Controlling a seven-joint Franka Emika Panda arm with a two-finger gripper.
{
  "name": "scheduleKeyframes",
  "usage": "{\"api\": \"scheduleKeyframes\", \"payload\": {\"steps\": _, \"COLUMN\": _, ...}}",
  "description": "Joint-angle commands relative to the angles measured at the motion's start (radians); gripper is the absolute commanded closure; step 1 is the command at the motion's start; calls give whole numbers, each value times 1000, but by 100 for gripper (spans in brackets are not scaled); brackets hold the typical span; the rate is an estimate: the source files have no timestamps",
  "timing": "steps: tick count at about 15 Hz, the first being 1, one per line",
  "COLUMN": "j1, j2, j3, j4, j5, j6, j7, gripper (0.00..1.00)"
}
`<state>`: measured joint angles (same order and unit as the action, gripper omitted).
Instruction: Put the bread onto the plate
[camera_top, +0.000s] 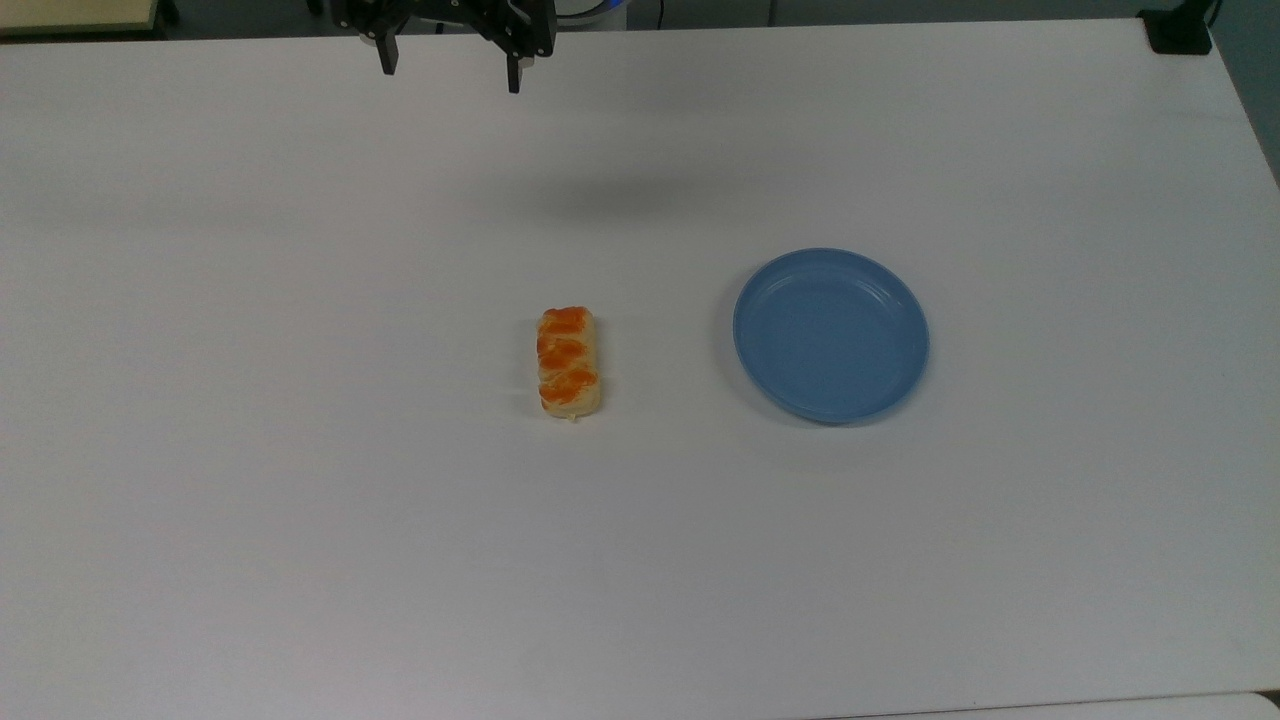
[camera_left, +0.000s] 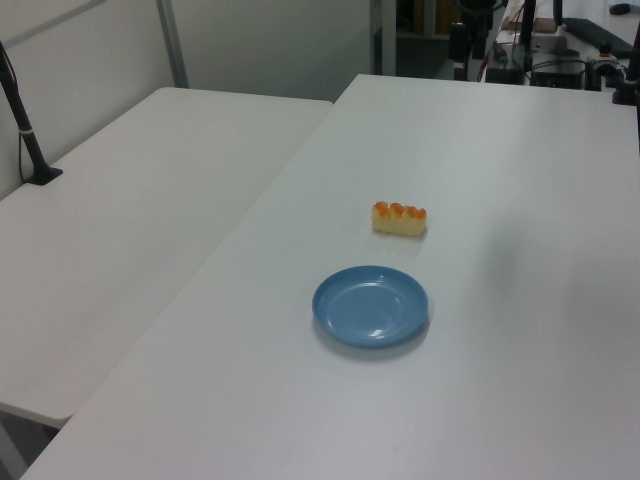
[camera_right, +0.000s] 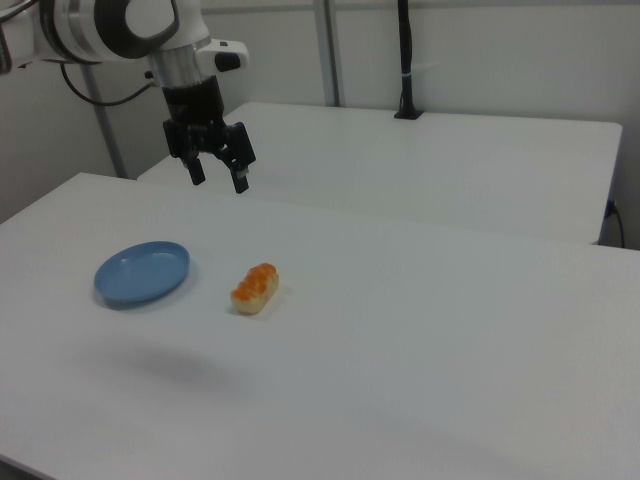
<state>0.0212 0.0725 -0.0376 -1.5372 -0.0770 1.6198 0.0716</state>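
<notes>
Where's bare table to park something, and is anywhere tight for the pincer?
Almost everything is free: the table is bare on the top view's left of the bread, on the top view's right of the plate, and along its bottom edge. The gap between bread and plate is the narrowest spot. The open pincer hangs above the far edge.

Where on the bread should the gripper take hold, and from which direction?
Probably across the middle of the bread, coming straight down from above. It lies flat on the white table, apart from the blue plate, with both long sides free; the fingers could close on those sides across its narrow width. The gripper hangs open above the table, with nothing between it and the bun.
</notes>
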Motion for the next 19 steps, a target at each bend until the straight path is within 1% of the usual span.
{"api": "scheduleKeyframes", "payload": {"steps": 1, "j1": 3, "j2": -16, "j3": -4, "j4": -12, "j5": 17, "j6": -12, "j7": -12, "gripper": 0}}
{"api": "scheduleKeyframes", "payload": {"steps": 8, "j1": 0, "j2": -11, "j3": -4, "j4": -18, "j5": 19, "j6": -12, "j7": -12, "gripper": 0}}
{"api": "scheduleKeyframes", "payload": {"steps": 11, "j1": -12, "j2": -11, "j3": -4, "j4": -21, "j5": 19, "j6": -14, "j7": -12, "gripper": 0}}
{"api": "scheduleKeyframes", "payload": {"steps": 14, "j1": -6, "j2": 6, "j3": -2, "j4": -26, "j5": 19, "j6": 0, "j7": -13, "gripper": 0}}
{"api": "scheduleKeyframes", "payload": {"steps": 17, "j1": 8, "j2": 75, "j3": 11, "j4": -37, "j5": 19, "j6": 58, "j7": -10, "gripper": 0}}
{"api": "scheduleKeyframes", "payload": {"steps": 19, "j1": 31, "j2": 116, "j3": 11, "j4": -37, "j5": 19, "j6": 100, "j7": -12, "gripper": 0}}
